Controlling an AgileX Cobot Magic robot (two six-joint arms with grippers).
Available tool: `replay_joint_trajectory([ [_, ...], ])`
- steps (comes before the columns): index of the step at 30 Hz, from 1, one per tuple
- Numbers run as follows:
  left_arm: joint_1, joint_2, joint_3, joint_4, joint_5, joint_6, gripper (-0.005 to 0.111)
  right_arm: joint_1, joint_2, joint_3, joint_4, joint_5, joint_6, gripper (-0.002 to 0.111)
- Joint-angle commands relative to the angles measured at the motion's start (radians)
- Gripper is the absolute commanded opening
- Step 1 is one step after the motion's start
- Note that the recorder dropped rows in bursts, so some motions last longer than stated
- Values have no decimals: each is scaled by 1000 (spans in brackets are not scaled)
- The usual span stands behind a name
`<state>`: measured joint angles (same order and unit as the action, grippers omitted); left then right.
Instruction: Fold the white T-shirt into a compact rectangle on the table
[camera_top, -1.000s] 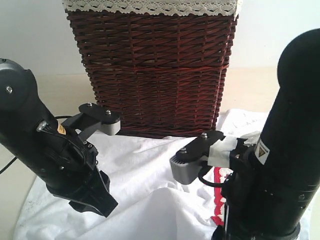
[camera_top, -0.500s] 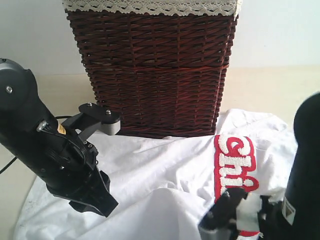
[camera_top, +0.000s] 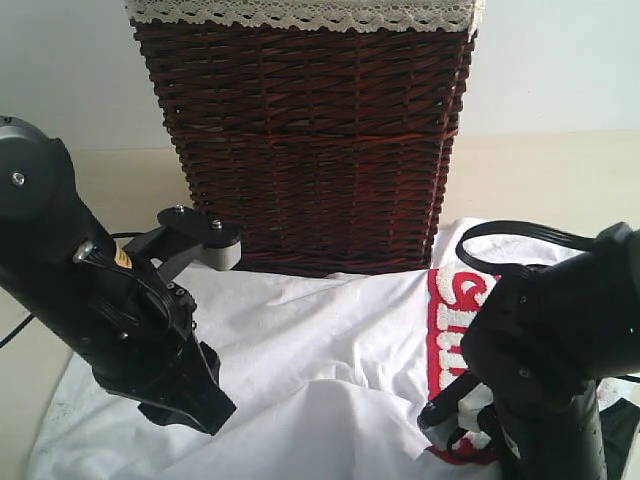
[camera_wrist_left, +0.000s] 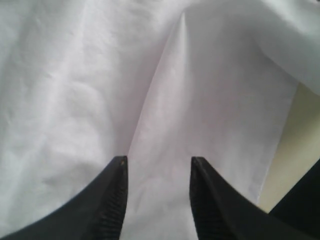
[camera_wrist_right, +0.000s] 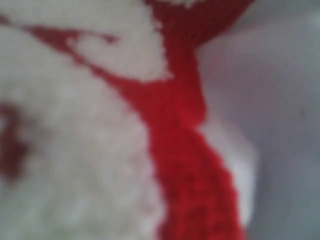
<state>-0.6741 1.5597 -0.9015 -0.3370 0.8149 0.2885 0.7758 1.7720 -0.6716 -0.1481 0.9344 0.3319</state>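
White T-shirt (camera_top: 320, 360) lies rumpled across near tabletop (camera_top: 530, 170), reaching wicker basket (camera_top: 310, 150) at far edge. Lace liner (camera_top: 300, 14) on rim; contents hidden. Left gripper (camera_wrist_left: 157, 162) fingers apart over cloth. Right gripper (camera_top: 480, 440) closed at red band.

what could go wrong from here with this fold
The right arm sits low on the shirt's red band; if it pinches several layers there, a lift may bunch the cloth.
The left gripper is open over a crease, so a grab there could fold in the wrinkle.
The basket stands at the shirt's far edge; a sweep could hit it.
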Motion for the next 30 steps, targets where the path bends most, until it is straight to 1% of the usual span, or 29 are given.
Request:
replay_joint_trajectory([
  [1,-6,-1,2,-9,23,20,41,-2,46,1,-35,-108,1,0],
  [6,-6,-1,2,-13,27,20,41,-2,-181,8,-18,-159,-13,0],
  [9,-6,-1,2,-13,27,20,41,-2,-269,49,-45,-213,56,0],
  [13,-6,-1,2,-15,32,20,41,-2,-250,101,-95,-234,128,0],
  [19,-6,-1,2,-15,36,20,41,-2,-145,128,-81,-260,151,0],
  [22,-6,-1,2,-15,36,20,41,-2,-79,128,-76,-235,144,0],
  [25,-6,-1,2,-17,41,20,41,-2,-41,124,-95,-170,144,0],
  [30,-6,-1,2,-17,43,20,41,-2,-38,106,-204,76,212,0],
])
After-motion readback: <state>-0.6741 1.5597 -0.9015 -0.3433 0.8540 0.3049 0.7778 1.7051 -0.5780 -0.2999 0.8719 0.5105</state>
